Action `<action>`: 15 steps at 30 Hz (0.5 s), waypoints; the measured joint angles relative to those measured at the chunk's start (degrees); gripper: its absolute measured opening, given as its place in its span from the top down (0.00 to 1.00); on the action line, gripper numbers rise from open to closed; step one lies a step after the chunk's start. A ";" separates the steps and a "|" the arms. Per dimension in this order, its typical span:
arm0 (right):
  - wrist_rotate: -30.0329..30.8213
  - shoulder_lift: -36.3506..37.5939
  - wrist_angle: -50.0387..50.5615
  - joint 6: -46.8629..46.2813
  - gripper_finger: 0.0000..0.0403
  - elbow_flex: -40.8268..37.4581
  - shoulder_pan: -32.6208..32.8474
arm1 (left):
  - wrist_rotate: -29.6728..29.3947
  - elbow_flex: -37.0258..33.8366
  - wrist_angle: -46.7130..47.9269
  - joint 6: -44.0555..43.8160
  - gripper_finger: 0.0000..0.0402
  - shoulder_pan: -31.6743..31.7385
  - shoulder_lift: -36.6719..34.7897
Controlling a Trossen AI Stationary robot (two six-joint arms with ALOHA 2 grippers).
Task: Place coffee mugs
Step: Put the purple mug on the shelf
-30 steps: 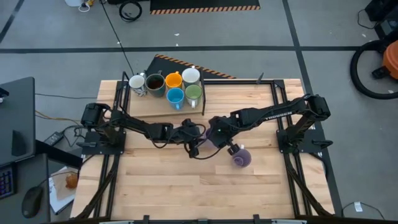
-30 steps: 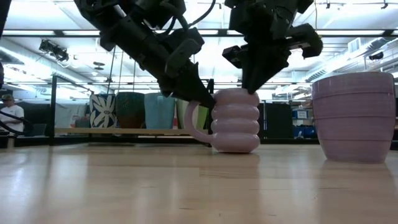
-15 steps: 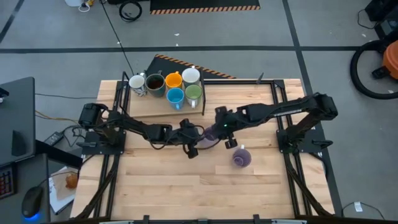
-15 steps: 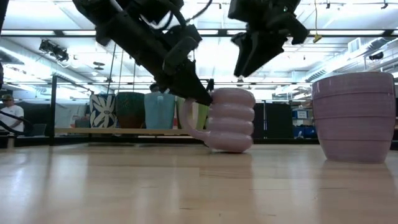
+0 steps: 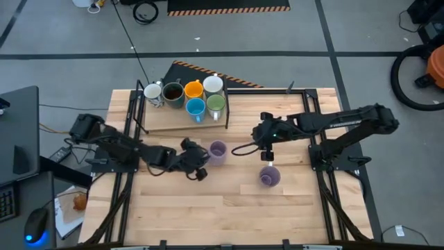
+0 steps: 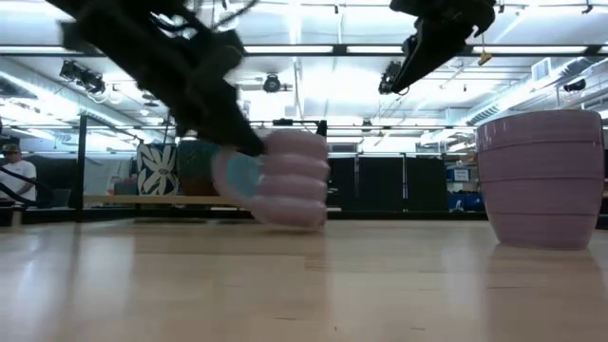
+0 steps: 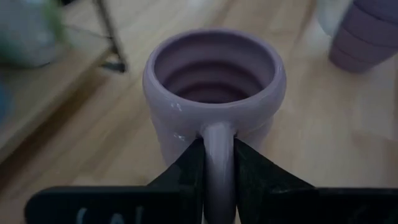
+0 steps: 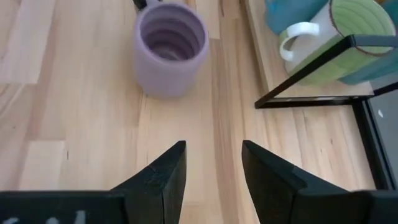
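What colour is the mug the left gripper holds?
Lavender-purple mug, held by its handle in the left gripper; clearest in left wrist view.

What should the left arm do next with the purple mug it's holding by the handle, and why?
Probably keep carrying it toward the raised board where six mugs are grouped. The left gripper is shut on the ribbed lavender mug at its handle, and the low view suggests the mug is off the table. The right gripper is open and clear of it, raised and off to one side of the other lavender mug.
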State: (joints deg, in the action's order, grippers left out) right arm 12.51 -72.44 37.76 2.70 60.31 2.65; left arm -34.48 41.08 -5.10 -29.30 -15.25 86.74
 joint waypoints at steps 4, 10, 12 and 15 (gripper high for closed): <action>0.07 0.82 -1.41 -0.15 0.60 -2.38 -0.04 | -5.75 -0.35 8.03 -5.39 0.85 -2.99 -4.57; 0.00 0.88 -3.33 0.29 0.60 -4.10 -0.04 | -15.25 -0.28 25.34 -18.84 0.85 -7.81 -11.49; -0.02 0.87 -3.58 0.75 0.60 -4.34 -0.04 | -17.07 -0.28 30.80 -24.65 0.85 -9.37 -13.15; -0.08 0.96 -4.42 1.44 0.60 -4.49 -0.04 | -21.70 -0.28 38.50 -31.89 0.85 -10.71 -14.56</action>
State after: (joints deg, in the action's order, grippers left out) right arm 12.43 -71.47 33.34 4.14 55.82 2.61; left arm -56.18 40.80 33.40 -61.19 -25.96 72.18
